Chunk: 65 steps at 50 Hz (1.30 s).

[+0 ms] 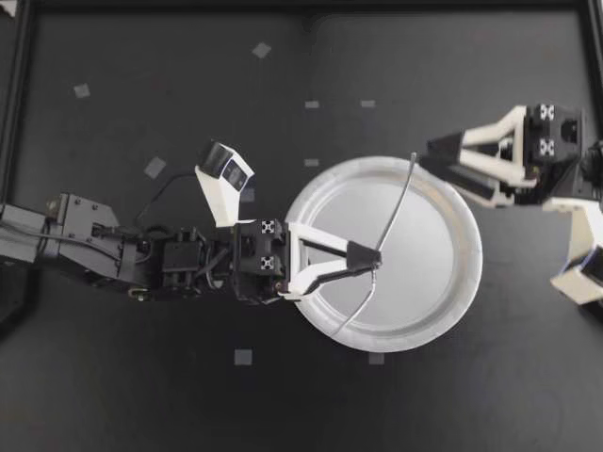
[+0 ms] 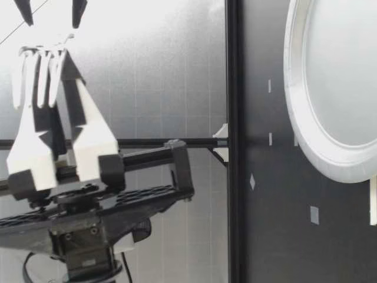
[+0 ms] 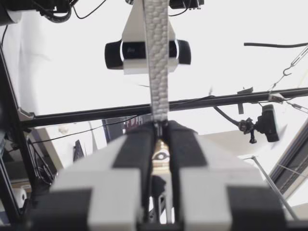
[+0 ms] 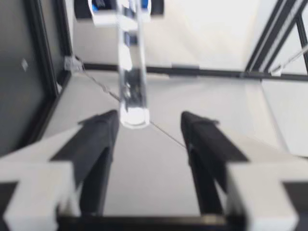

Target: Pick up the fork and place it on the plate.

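Note:
A white paper plate (image 1: 452, 301) lies on the dark table right of centre; its rim (image 2: 330, 159) also shows in the low view. My left gripper (image 1: 375, 256) hangs over the plate, shut on the middle of a silver fork (image 1: 400, 193). In the left wrist view the fork's patterned handle (image 3: 159, 72) runs ahead out of the closed fingers (image 3: 139, 144). My right gripper (image 1: 429, 162) stands open at the plate's far right rim. The fork's rounded end (image 4: 134, 115) sits just ahead of its fingers (image 4: 98, 139) without touching them. In the low view the fork's tines (image 2: 38, 76) are high above the table.
Small squares of tape (image 1: 154, 167) dot the table, one (image 1: 243, 357) near the front. A black frame rail (image 1: 19, 94) runs along the left edge and another (image 2: 232, 118) crosses behind the table in the low view.

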Each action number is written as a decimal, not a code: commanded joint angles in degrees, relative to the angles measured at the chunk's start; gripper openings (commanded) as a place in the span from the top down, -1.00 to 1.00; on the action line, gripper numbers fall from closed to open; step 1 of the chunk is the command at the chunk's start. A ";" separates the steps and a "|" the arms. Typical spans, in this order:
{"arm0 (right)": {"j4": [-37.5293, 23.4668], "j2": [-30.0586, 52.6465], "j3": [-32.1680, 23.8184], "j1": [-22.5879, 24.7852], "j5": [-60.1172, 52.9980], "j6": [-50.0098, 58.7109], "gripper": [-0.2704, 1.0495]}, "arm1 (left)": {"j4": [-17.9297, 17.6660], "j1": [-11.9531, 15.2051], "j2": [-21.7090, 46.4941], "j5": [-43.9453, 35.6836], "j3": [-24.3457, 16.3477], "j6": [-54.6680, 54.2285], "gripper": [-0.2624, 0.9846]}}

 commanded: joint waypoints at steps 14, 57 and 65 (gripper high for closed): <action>1.14 2.11 -0.70 0.88 -0.44 0.18 -0.26 | 0.53 0.09 -1.14 -0.26 -2.46 0.18 0.59; 1.14 3.34 -1.14 0.88 -2.46 0.26 -0.25 | 0.53 0.18 -0.18 0.44 -1.93 0.18 0.59; 1.14 3.52 -1.14 0.88 -2.64 0.00 -0.17 | 0.62 0.18 0.00 0.35 -1.85 0.18 0.59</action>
